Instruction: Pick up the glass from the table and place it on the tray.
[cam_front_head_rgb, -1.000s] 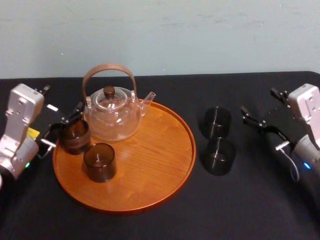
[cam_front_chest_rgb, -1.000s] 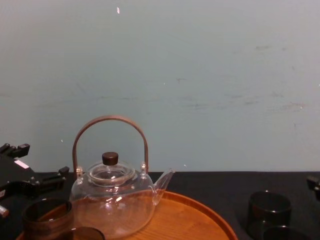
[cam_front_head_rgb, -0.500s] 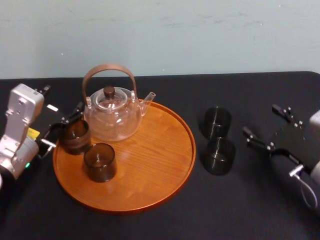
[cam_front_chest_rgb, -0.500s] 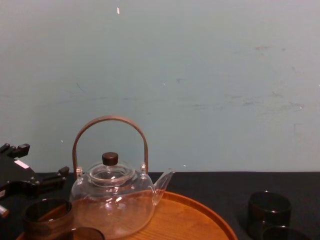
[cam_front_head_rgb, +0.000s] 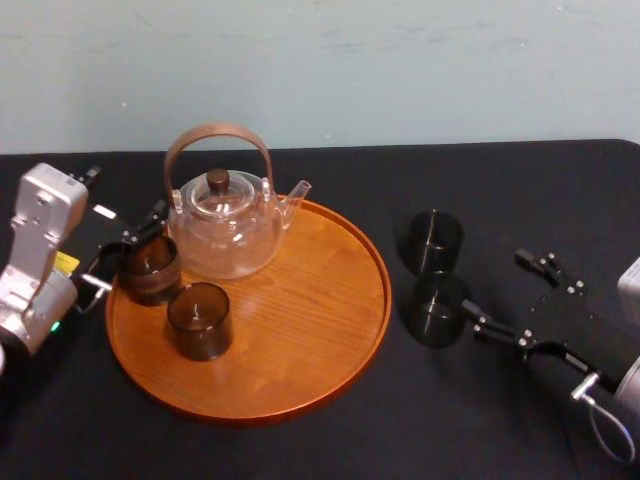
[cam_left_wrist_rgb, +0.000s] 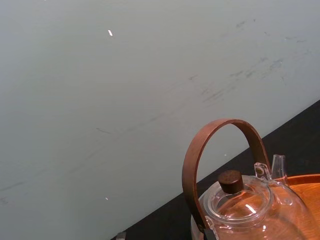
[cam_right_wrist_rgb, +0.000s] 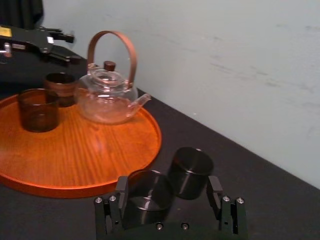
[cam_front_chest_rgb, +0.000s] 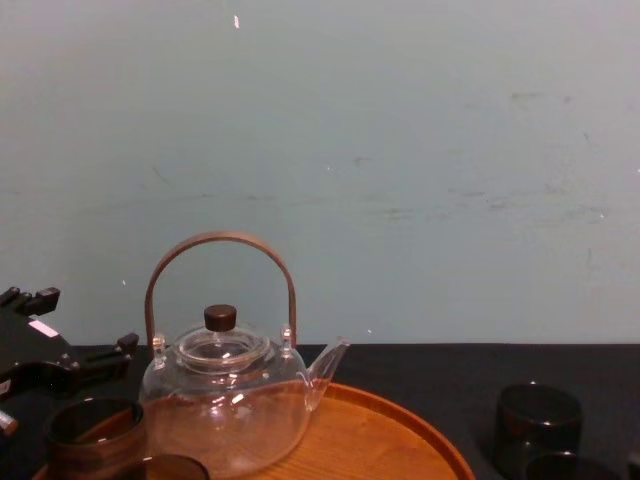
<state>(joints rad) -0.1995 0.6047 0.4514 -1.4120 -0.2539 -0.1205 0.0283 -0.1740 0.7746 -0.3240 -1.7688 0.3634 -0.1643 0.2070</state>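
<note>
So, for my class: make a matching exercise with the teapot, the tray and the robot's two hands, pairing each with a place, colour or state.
Column one:
1. glass teapot
2. tray
3. right hand
4. left hand

Column two:
A. open, just right of the nearer dark glass on the table
B. at the tray's left rim
C. round, orange-brown wood
D. standing on the tray's far side

Pairs: 1-D, 2-C, 3-A, 4-B

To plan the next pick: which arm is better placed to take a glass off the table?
Right. The right gripper is open beside the nearer glass on the table; the left gripper is across the tray.
</note>
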